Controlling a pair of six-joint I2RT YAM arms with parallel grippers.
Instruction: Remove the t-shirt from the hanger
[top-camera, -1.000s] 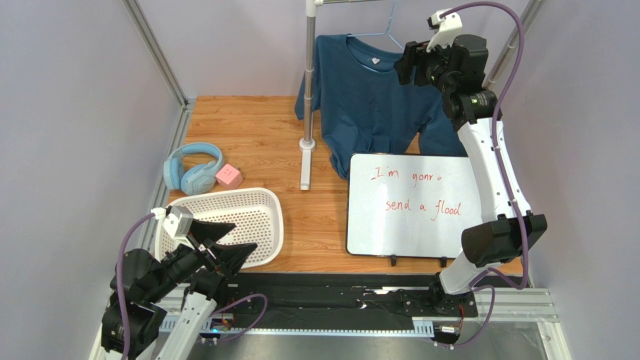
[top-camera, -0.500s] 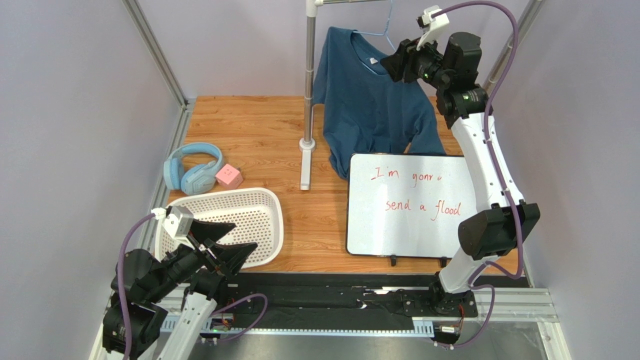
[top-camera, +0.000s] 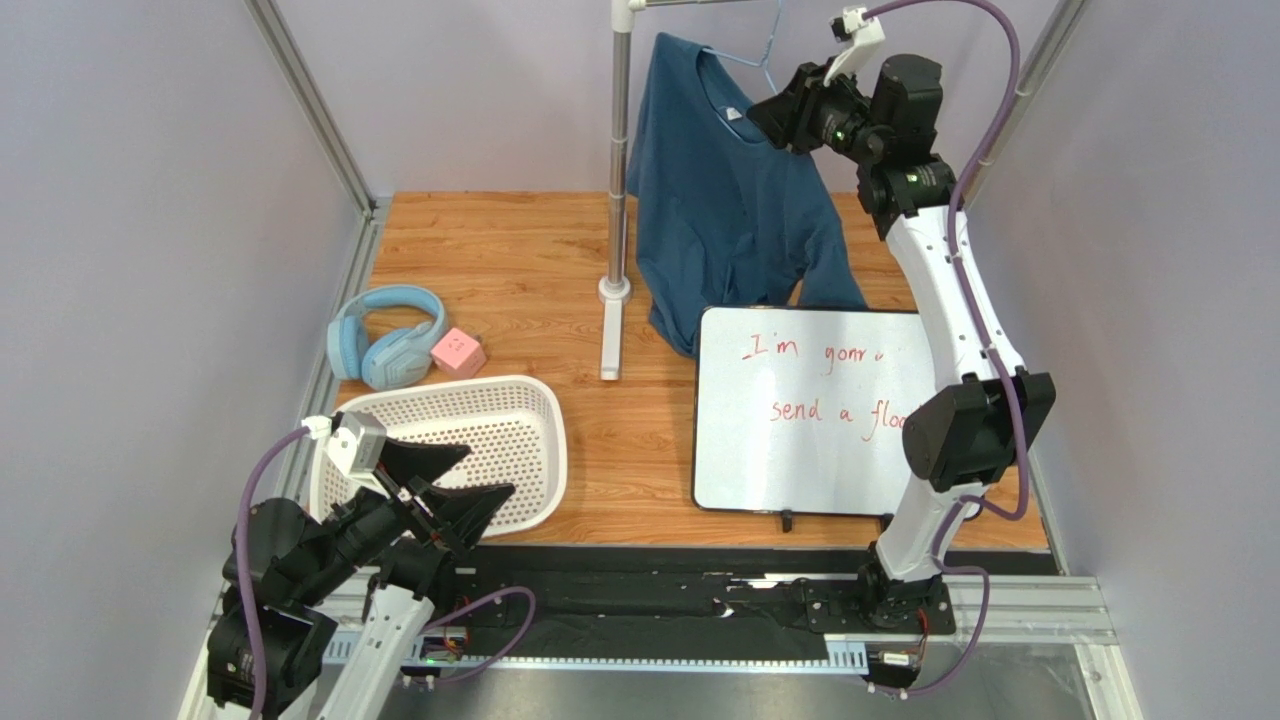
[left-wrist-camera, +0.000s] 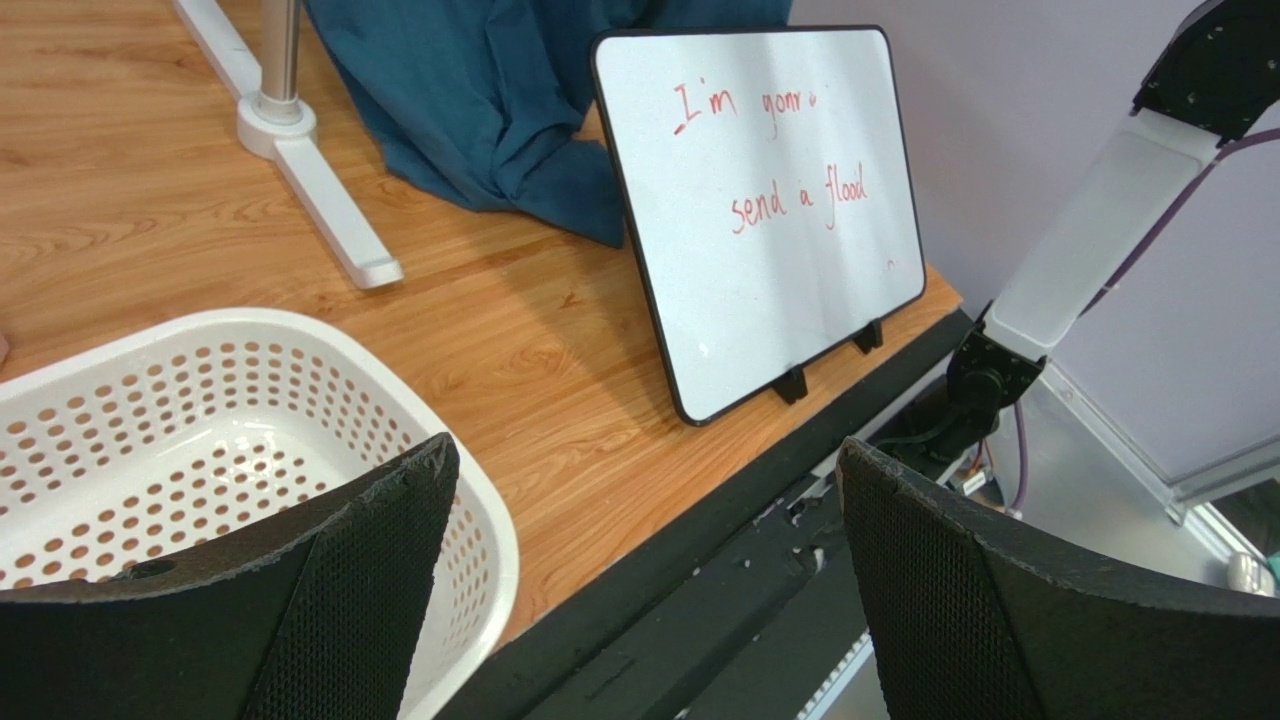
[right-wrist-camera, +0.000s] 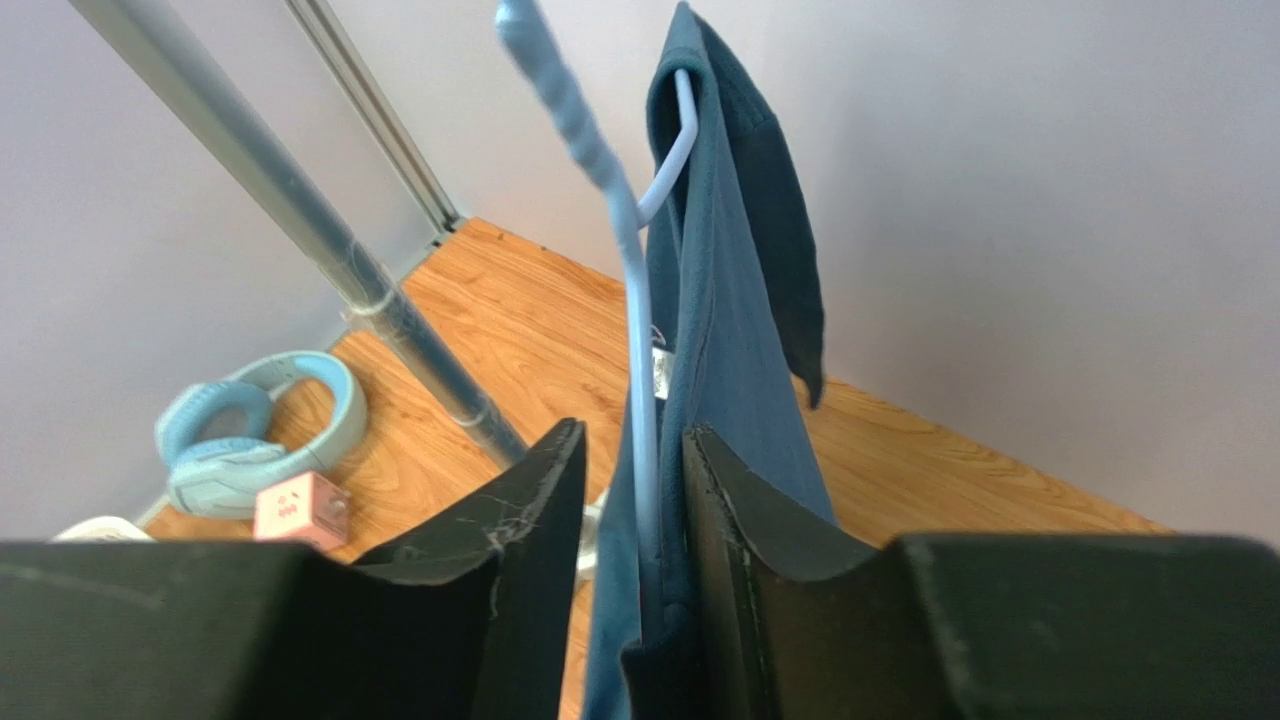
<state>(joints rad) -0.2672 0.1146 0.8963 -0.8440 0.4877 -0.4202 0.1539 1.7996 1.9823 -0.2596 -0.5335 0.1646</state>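
The dark teal t-shirt (top-camera: 729, 210) hangs on the light-blue wire hanger (top-camera: 762, 60) from the rack's top bar at the back, turned partly edge-on. My right gripper (top-camera: 769, 117) is raised to the shirt's right shoulder. In the right wrist view its fingers (right-wrist-camera: 631, 450) are closing on the shoulder cloth (right-wrist-camera: 721, 300), with the hanger wire (right-wrist-camera: 594, 150) running between them. My left gripper (top-camera: 451, 495) rests low at the near left over the basket's corner. It stands open (left-wrist-camera: 646, 447) with nothing between its fingers.
The rack's grey pole (top-camera: 618, 150) and its white foot (top-camera: 612, 323) stand left of the shirt. A propped whiteboard (top-camera: 812, 405) with red writing stands below the shirt's hem. A white perforated basket (top-camera: 451, 402), blue headphones (top-camera: 383, 333) and a pink cube (top-camera: 458, 353) are at the left.
My right gripper has moved left while its fingers narrowed onto the shoulder. Shirt and hanger swung left and turned more edge-on. The left arm has not moved.
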